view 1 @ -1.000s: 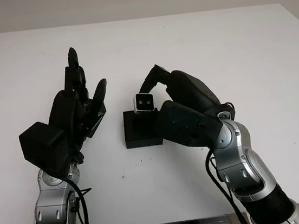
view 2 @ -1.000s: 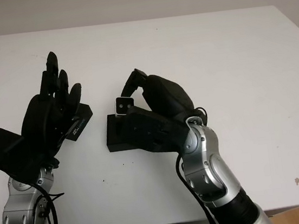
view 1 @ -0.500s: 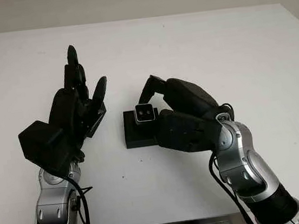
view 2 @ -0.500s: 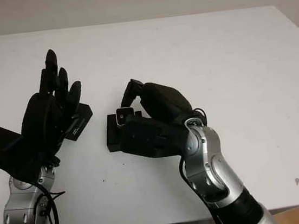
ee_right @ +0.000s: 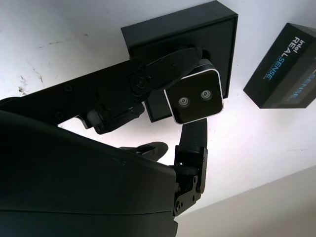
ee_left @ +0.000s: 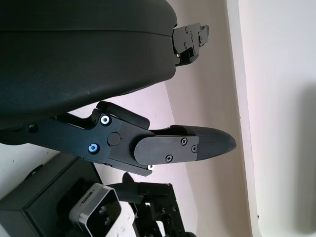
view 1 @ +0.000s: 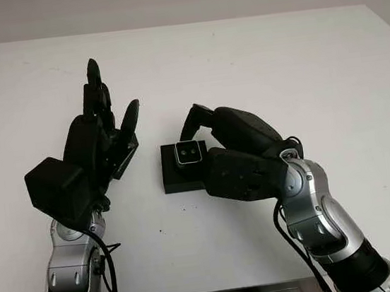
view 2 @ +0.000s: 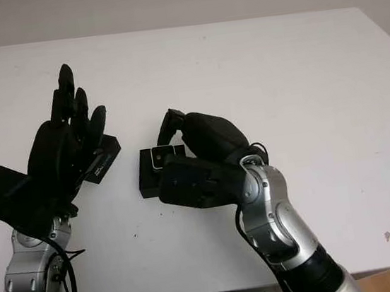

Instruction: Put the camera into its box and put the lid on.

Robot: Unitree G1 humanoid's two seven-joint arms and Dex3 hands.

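- Table (view 1: 298, 55), white, spans the head views; everything sits on its near middle part.
- Right hand (view 1: 242, 151) reaches in from the bottom right and sits over the right side of the box. Its fingers are curled around the camera, one finger (view 1: 193, 118) arching over the camera from the far side, the thumb gripping it from the near side.
- Left hand (view 1: 102, 139) is raised above the table left of the box, palm turned toward the middle, holding nothing. It stands in front of the lid but does not touch it.
- Box (view 1: 180, 173), a black open tray, lies flat on the table between the two hands, its right part hidden under the right hand.
- Lid (view 2: 104, 161), black, lies just left of the box and apart from it, mostly hidden behind the left hand in the head views. The right wrist view shows it (ee_right: 289, 74) plainly, with white and blue lettering on its side.
- Camera (view 1: 189, 151), small and silver-rimmed with a dark face, is held over the far edge of the box, face toward the robot. The right wrist view shows two round lenses on its face (ee_right: 194, 101) and the box (ee_right: 197, 37) directly behind it. The left wrist view shows the camera (ee_left: 96, 212) from its end, right against the box's (ee_left: 44, 197) upper edge; whether it is seated inside cannot be told.
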